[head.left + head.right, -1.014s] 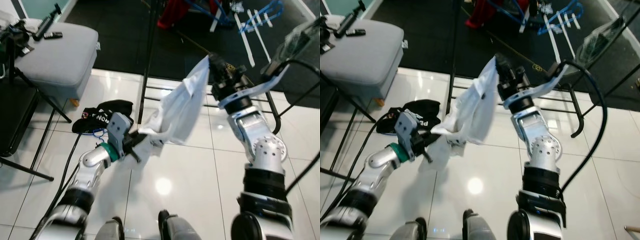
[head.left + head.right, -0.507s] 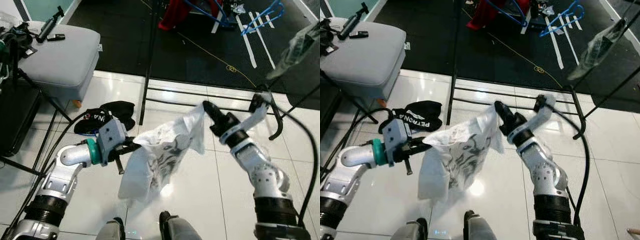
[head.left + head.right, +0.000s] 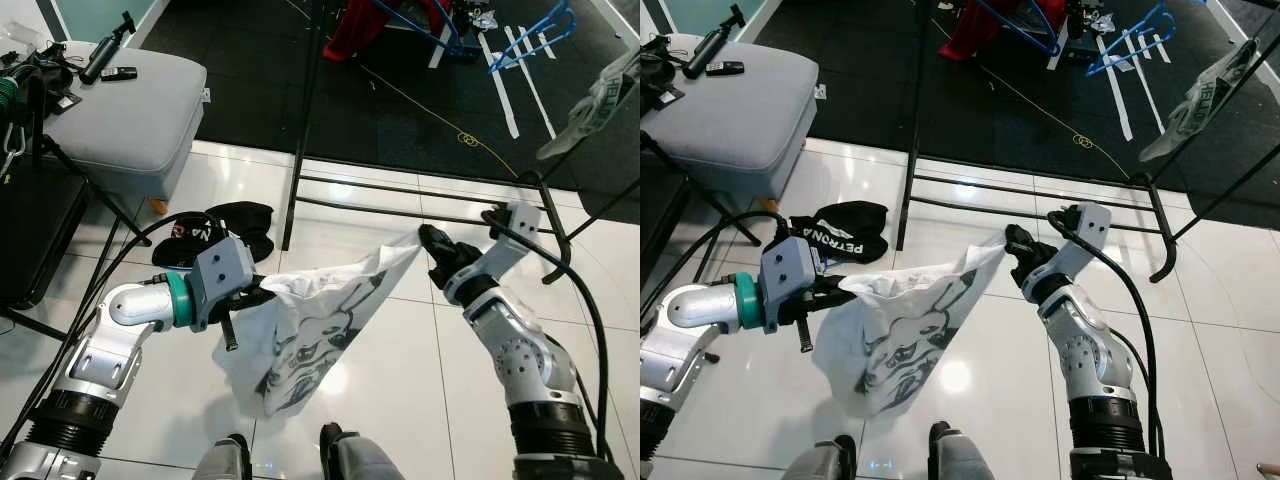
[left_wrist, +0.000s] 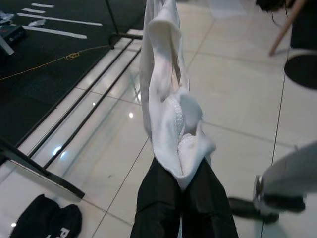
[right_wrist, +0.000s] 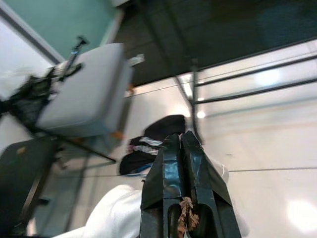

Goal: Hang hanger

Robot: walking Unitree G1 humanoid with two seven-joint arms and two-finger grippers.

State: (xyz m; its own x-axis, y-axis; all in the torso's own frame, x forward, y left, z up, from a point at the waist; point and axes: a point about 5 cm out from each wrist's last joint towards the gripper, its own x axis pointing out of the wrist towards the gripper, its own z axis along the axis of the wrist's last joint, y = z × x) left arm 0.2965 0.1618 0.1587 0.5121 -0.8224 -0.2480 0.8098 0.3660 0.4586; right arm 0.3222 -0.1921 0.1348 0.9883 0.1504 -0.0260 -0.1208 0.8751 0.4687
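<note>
So right now the robot has a white T-shirt with a black graphic print [image 3: 300, 335] stretched out between both arms over the glossy white tile floor [image 3: 400, 390], hanging like a hammock just in front of its feet. The left gripper [image 3: 252, 297] is pinched tight on a bunched-up bit of the cloth, forearm held roughly level and reaching inward. The right gripper [image 3: 432, 245] is also clamped closed, with the other corner of the shirt caught at its fingertips; that arm is bent up at the elbow, wrist cocked toward the black metal clothes rack [image 3: 300, 130] standing at the edge of the dark mat. Honestly I can't spot an actual hanger in its grip, so to me this looks like the spread-the-garment step before anything gets hung. Next move probably calls for lifting the whole thing up and toward the rack rail while keeping both pinches firm, since the lower part sags close to the floor. There's a black garment with white lettering [image 3: 210, 228] lying on the tiles near the grey cushioned stool [image 3: 125, 115], off to the left.
</note>
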